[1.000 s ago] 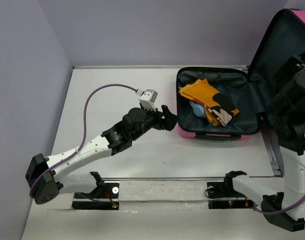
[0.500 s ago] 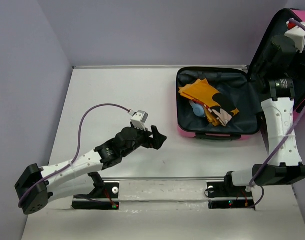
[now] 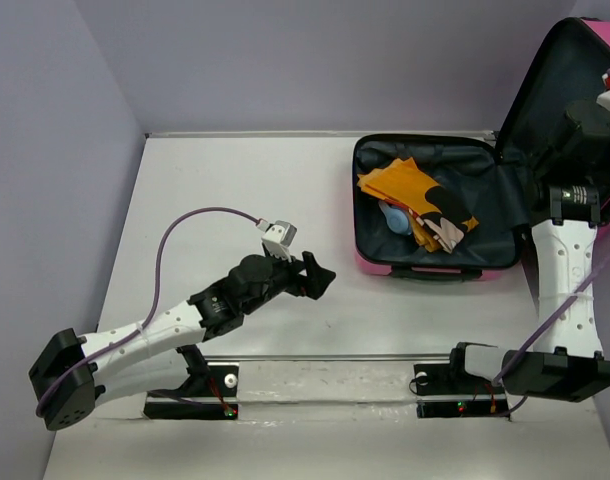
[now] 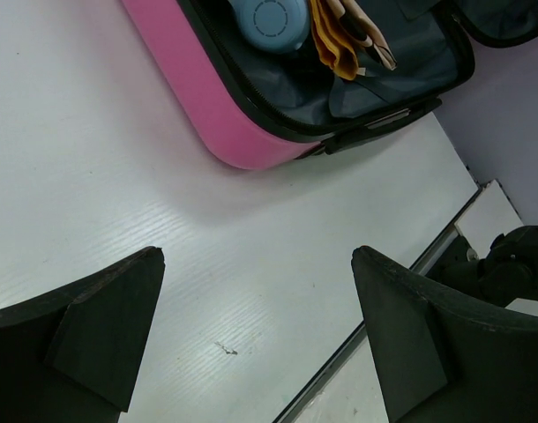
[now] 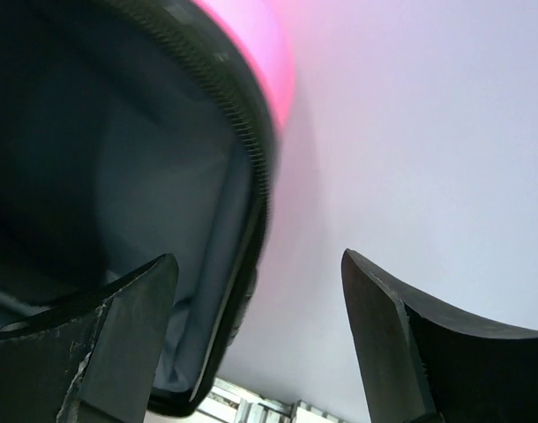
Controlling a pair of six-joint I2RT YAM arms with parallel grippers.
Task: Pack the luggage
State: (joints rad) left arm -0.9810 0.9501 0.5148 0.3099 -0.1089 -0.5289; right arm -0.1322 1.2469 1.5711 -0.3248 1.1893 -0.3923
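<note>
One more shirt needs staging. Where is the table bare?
Widest: far left of the table, between the wall and the suitcase, beyond the left arm. Narrower: the strip between suitcase and front rail. Crowded: the clothes inside the suitcase.

White ribbed table under me, evenly lit. Pale lavender wall rises along its far edge; a second wall along its left edge. Metal rail crosses its near edge.

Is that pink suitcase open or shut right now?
Open. The luggage has its lid standing raised on the right, dark lining exposed, and orange cloth lies inside.
</note>
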